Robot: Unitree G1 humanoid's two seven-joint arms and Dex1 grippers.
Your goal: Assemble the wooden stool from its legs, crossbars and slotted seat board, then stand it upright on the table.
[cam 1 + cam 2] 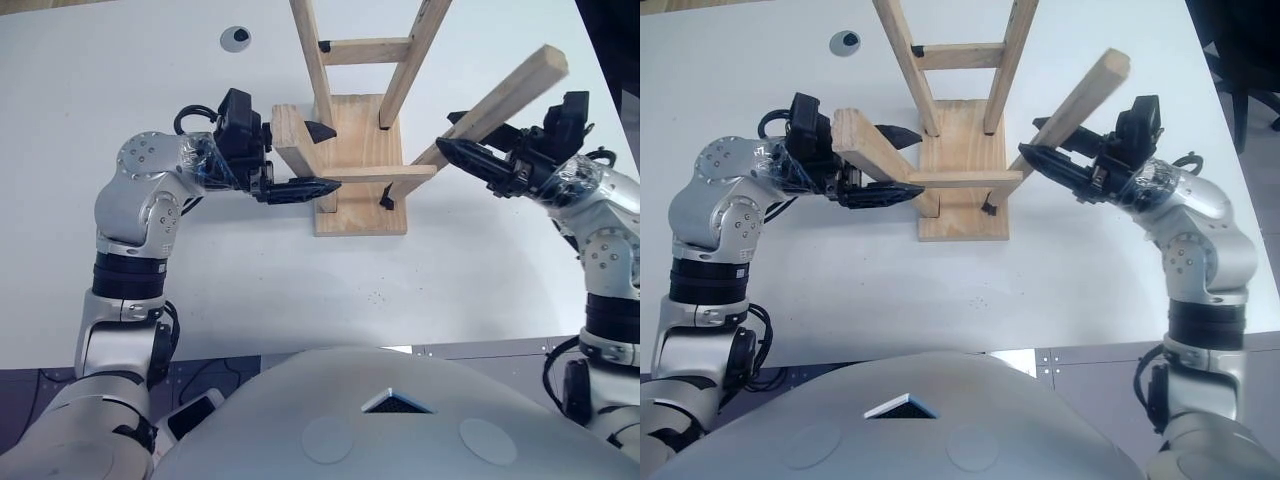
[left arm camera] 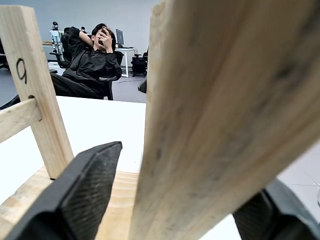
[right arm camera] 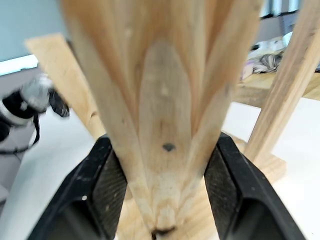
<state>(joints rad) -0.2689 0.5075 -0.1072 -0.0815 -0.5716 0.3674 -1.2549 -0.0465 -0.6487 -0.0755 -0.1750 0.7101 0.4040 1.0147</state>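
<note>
Elbows out, both forearms angle inward: left gripper (image 1: pixel 316 158) is closing on the left leg (image 1: pixel 289 133), right gripper (image 1: pixel 458 138) clamps the right leg (image 1: pixel 520 86).

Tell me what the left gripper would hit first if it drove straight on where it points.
Probably the near crossbar, joined to the leg that the left gripper is closing on; depth is unclear.

A plain white table (image 1: pixel 470 280) carries a flat, rectangular pale-wood seat board (image 1: pixel 360 212) — and, farther back, a small round dark-centred grommet (image 1: pixel 236 39).
</note>
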